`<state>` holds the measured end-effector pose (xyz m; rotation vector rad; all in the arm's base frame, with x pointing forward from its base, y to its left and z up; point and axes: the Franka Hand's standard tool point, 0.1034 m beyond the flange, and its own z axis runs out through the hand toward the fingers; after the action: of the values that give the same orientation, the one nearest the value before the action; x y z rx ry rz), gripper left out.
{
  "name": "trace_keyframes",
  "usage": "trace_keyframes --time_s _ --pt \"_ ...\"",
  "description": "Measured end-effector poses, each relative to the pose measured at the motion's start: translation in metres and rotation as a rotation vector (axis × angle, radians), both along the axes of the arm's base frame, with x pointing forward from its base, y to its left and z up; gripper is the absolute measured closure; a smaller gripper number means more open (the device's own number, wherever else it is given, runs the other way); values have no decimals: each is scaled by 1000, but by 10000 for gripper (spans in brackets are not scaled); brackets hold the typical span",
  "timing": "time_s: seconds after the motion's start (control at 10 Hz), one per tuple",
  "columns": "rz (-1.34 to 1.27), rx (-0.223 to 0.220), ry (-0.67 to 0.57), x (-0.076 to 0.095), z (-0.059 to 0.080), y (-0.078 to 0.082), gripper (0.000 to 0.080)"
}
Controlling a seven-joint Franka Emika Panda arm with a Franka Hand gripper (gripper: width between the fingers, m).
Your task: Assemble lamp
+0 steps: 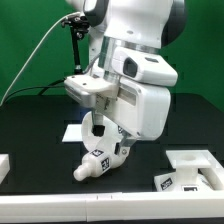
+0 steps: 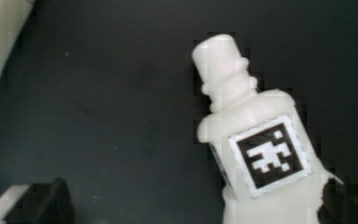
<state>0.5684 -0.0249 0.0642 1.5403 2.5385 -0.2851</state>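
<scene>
A white lamp bulb part (image 1: 97, 158) with a stepped neck and a black-and-white square tag lies tilted on the black table, with its neck tip toward the exterior view's left. In the wrist view the bulb (image 2: 247, 120) lies between my fingers, close against one finger (image 2: 345, 195), while the other finger (image 2: 43, 202) stands well clear of it. My gripper (image 1: 103, 145) (image 2: 194, 208) is open and low over the bulb's body. The blocky white lamp base (image 1: 192, 170) with tags sits at the exterior view's lower right. The shade is behind the bulb, partly hidden by the gripper.
The marker board (image 1: 72, 130) lies flat behind the gripper. A white object (image 1: 3, 166) pokes in at the exterior view's left edge. The large white arm body fills the middle of that view. A green wall stands behind the table.
</scene>
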Motion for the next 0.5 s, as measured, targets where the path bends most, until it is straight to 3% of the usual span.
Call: trace_keyframes --time_s 0.2,0.5 --pt "106 9 17 1 3 -13 101" --pt "81 3 22 -3 -3 -14 101"
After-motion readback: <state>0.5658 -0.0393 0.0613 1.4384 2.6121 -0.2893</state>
